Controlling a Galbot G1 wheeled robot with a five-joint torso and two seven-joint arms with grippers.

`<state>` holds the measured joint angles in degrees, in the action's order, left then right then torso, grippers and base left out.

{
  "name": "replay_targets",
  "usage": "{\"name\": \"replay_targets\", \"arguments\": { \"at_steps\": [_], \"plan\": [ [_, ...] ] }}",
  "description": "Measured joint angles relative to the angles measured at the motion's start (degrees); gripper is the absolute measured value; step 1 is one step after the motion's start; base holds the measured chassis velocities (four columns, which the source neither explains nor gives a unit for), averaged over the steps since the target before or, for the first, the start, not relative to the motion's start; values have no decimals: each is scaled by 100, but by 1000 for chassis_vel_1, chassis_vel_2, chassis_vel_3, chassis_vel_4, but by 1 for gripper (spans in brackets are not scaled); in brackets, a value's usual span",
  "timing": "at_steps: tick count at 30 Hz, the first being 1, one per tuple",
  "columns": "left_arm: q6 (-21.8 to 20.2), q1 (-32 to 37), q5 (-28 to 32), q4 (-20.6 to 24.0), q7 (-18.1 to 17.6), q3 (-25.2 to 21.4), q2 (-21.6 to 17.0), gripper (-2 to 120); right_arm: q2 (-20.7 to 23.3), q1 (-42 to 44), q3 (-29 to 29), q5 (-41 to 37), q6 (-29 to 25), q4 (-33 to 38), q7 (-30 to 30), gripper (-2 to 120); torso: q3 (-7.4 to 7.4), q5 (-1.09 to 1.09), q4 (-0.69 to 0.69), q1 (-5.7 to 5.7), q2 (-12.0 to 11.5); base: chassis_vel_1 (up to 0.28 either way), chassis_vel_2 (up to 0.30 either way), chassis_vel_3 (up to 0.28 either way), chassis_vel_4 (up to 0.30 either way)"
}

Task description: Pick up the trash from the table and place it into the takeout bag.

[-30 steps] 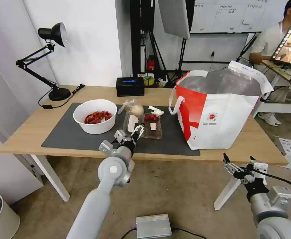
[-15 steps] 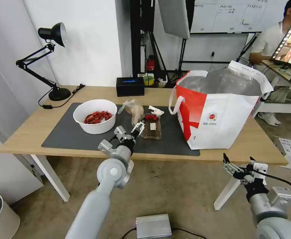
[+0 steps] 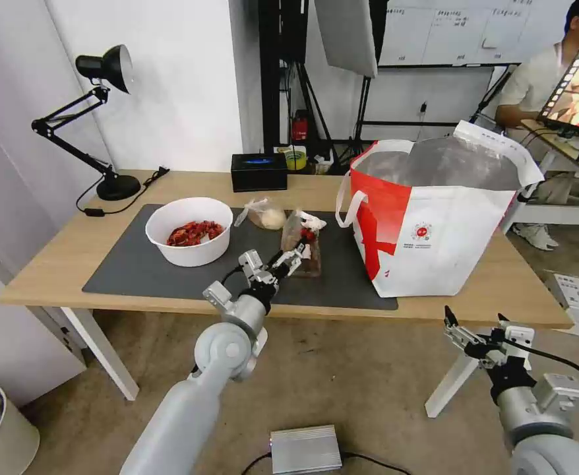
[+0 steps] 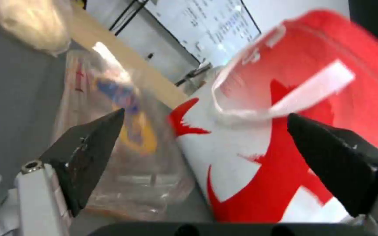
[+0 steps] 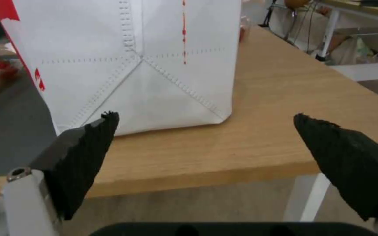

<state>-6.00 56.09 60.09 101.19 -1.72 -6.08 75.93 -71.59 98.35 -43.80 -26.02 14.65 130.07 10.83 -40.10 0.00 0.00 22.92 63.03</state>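
On the dark mat [image 3: 131,267] of the table [image 3: 52,264] lies the trash. It is a white bowl of red shells [image 3: 189,231], a clear bag with a beige lump [image 3: 270,216], a crumpled tissue [image 3: 312,220] and the clear plastic tray [image 3: 309,254]. The tray's near-left half stands tipped up toward the takeout bag [image 3: 434,224]. My left gripper [image 3: 288,257] is open at the tray's left edge. In the left wrist view the tray [image 4: 110,131] lies against one finger of that gripper [image 4: 206,144], with the takeout bag [image 4: 285,98] beyond. My right gripper [image 3: 474,315] is open just in front of the table's front right edge.
A black desk lamp [image 3: 105,125] stands at the table's back left and a black tissue box [image 3: 258,171] at the back middle. The right wrist view shows the takeout bag's white side [image 5: 145,59], bare table wood [image 5: 263,114] and my right gripper [image 5: 206,131].
My left gripper has moved right and up above the mat. The tray's left half has gone from lying flat to tipped up over toward the bag. The right arm has stayed put.
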Motion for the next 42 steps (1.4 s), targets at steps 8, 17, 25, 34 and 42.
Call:
{"name": "replay_targets", "arguments": {
  "at_steps": [8, 17, 25, 34, 42],
  "plan": [
    [325, -90, -1633, -289, 344, 47, -228, 99, -12, 18, 18, -76, -23, 55, -15, 100, 0, -1, 0, 0, 0, 0, 0, 0, 0],
    [542, -282, -2549, -355, 452, 49, -598, 74, -76, 12, 137, -271, -105, 100, -63, 100, 0, 0, 0, 0, 0, 0, 0, 0, 0],
    [723, -484, -3201, -363, 593, 231, -826, 44, -86, -181, 261, -993, -108, 205, -52, 100, 0, -1, 1, 0, 0, 0, 0, 0, 0],
    [914, -692, -3974, -461, 811, 468, -975, 10, -140, -450, 446, -1798, 9, 217, 15, 100, 0, 1, 0, 0, 0, 0, 0, 0, 0],
    [1013, -837, -4399, -617, 889, 654, -1041, 0, -185, -750, 714, -2118, 79, 149, 77, 100, -1, 0, 1, 0, 0, 0, 0, 0, 0]
  ]
}}
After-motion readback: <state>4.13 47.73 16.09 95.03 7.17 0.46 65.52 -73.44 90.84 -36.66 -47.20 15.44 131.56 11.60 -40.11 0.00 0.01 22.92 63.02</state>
